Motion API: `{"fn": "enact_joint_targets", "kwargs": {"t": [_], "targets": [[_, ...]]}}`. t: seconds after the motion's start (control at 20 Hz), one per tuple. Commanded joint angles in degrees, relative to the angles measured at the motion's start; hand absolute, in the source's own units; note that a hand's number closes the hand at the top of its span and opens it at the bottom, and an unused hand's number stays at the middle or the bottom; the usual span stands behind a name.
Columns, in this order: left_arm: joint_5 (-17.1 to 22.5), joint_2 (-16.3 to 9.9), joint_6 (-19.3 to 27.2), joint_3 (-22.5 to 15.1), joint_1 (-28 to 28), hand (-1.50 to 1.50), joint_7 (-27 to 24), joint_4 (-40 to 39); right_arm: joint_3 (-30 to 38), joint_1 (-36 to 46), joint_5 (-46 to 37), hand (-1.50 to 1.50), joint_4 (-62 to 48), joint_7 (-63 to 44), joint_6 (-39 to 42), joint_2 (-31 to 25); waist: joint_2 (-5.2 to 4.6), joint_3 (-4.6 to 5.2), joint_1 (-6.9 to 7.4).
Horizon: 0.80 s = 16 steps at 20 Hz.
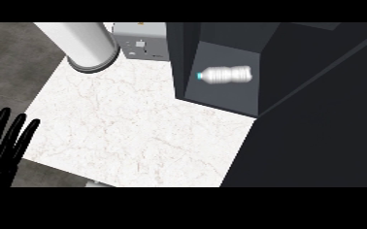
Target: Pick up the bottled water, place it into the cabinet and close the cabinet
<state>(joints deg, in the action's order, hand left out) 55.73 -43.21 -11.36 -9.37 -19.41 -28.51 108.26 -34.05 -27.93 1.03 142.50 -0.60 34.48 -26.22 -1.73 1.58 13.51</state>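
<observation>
The clear plastic water bottle (225, 74) lies sideways inside the dark cabinet (188, 58). The black left hand (13, 140) rests with fingers straight.

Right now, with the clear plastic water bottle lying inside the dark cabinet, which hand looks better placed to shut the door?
Probably the right: the dark cabinet and its open door fill the view's right side. Only the left hand shows, resting open at the far left edge, across the white marble counter. The right hand is out of view.
</observation>
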Motion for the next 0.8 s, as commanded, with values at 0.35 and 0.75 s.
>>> {"fn": "enact_joint_targets", "kwargs": {"t": [0.35, 0.75], "targets": [[1.2, -1.5, -2.0, 1.7, -0.4, -1.50, 0.5, -1.5, -4.9, 7.9, -1.1, 1.50, 1.1, -6.7, 0.8, 1.0, -0.07, 0.20, -0.19], [2.0, -1.5, -2.7, 2.5, 0.3, -1.50, 0.3, -1.6, -5.3, 6.3, 2.4, 1.50, -1.1, -5.9, 0.3, 2.1, -1.37, 0.19, 0.03]]}}
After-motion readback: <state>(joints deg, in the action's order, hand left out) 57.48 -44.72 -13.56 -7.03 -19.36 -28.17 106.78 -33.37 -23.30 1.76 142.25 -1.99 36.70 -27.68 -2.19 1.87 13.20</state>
